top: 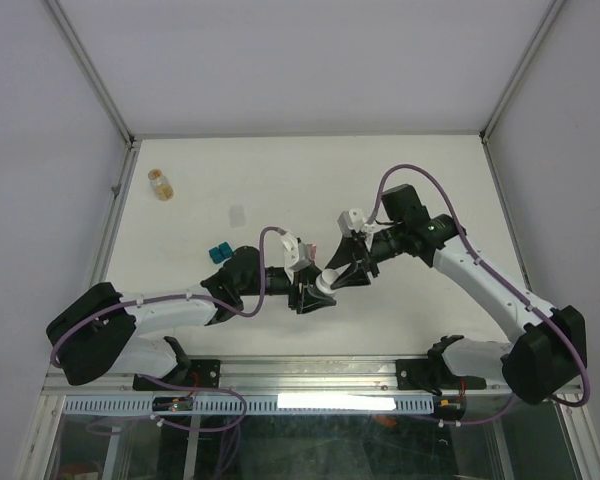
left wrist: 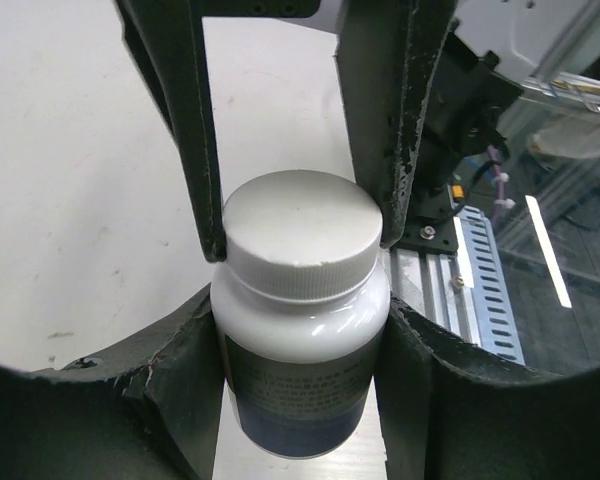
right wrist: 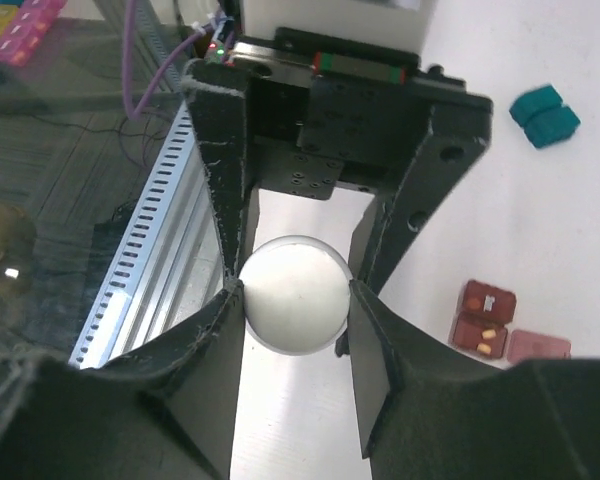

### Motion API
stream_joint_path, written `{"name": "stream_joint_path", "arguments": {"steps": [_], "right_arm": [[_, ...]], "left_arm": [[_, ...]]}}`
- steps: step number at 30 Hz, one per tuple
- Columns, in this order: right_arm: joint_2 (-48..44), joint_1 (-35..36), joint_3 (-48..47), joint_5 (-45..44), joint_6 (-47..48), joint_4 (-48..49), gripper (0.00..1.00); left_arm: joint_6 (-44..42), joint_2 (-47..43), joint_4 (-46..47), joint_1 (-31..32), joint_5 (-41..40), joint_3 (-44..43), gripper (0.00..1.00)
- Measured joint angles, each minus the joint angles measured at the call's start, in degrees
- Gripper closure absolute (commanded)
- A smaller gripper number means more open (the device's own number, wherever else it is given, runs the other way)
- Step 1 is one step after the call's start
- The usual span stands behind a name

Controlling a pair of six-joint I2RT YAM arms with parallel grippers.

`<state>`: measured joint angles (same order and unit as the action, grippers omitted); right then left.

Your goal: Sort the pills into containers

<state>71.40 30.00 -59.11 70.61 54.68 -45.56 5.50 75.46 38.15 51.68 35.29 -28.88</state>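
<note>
A white cylindrical bottle (top: 325,283) with a ribbed white cap (left wrist: 298,232) is held between both grippers near the table's front middle. My left gripper (left wrist: 300,345) is shut on the bottle's body. My right gripper (right wrist: 295,295) is shut on the cap (right wrist: 295,295) from the opposite side; its fingers (left wrist: 388,130) show in the left wrist view. The dark red container (right wrist: 483,320) lies open on the table beside the bottle, with small yellowish pills in it. The teal container (top: 218,253) (right wrist: 545,115) sits to the left, apart from both grippers.
A small amber vial (top: 161,184) stands at the far left of the table (top: 280,180). A small translucent piece (top: 238,214) lies behind the teal container. The slotted metal rail (left wrist: 485,290) runs along the table's near edge, close to the bottle.
</note>
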Motion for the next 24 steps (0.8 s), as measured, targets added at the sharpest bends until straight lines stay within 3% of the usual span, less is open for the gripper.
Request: {"name": "stream_joint_path", "arguments": {"steps": [4,7,8,12,14,19,24], "right_arm": [[-2.14,0.7,4.55,-6.51,-18.1,13.86,0.9],[-1.64,0.87,5.49,-13.31,-30.1,20.81,0.88],[-1.2,1.09,5.49,-15.89,-33.9,22.97,0.83],[0.42,1.16,5.42,-21.42,-43.15,28.52,0.32],[0.72,0.76,5.31,-20.33,-45.7,29.24,0.15],[-0.63,-4.37,1.53,-11.17,-44.87,26.88,0.05],[-3.17,-7.67,-4.96,-4.37,-31.98,18.64,0.01]], "left_arm": [[2.14,-0.81,1.88,1.55,-11.19,2.56,1.0],[2.8,-0.55,0.63,2.73,-21.92,2.4,1.0],[2.82,-0.33,0.22,2.78,-24.3,2.12,1.0],[2.82,1.31,-0.24,2.78,-31.76,0.81,1.0],[2.49,1.4,0.15,2.71,-32.74,0.63,1.0],[0.81,0.44,0.15,1.44,-27.43,0.81,1.0],[-0.28,-4.61,-0.63,-1.25,-16.0,3.04,1.0]]}}
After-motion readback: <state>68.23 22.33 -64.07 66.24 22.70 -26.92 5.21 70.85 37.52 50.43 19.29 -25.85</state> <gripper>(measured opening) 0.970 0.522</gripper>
